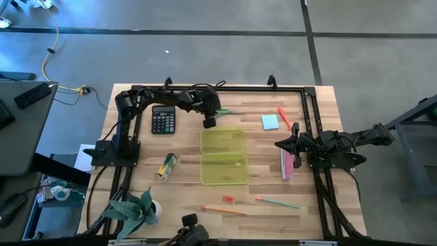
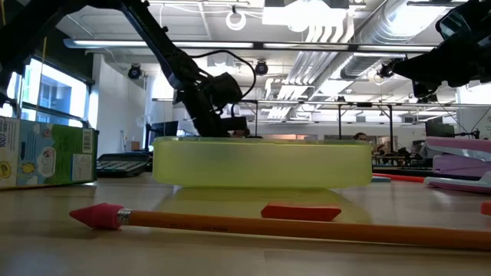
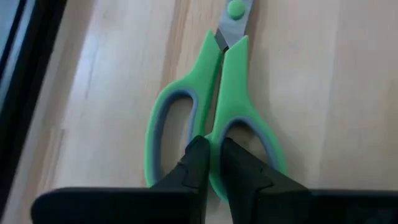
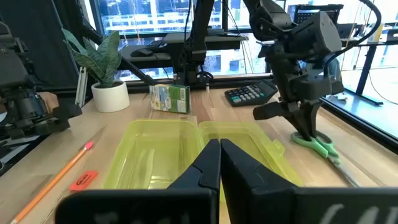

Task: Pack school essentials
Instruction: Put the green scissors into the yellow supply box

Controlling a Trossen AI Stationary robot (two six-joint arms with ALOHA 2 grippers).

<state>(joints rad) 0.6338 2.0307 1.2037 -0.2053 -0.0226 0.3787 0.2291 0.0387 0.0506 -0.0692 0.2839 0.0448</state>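
Presently: left pincer (image 3: 210, 163) down on the green-handled scissors (image 3: 214, 106), at the counter's (image 1: 321, 205) far edge beside the open yellow-green case (image 1: 223, 156).

Scissors lie flat, long axis running straight away from the left pincer, handles nearest, blades pointing off toward the blue sticky-note pad (image 1: 270, 122). The left pincer's fingers are nearly pressed together, tips where the two loops meet; whether they truly pinch the plastic I cannot tell. Left arm is much the nearer; the right pincer (image 4: 219, 163), fingers together and holding nothing, waits well apart. Blade tips are cut off in the left wrist view; the case hides the scissors in the low view.
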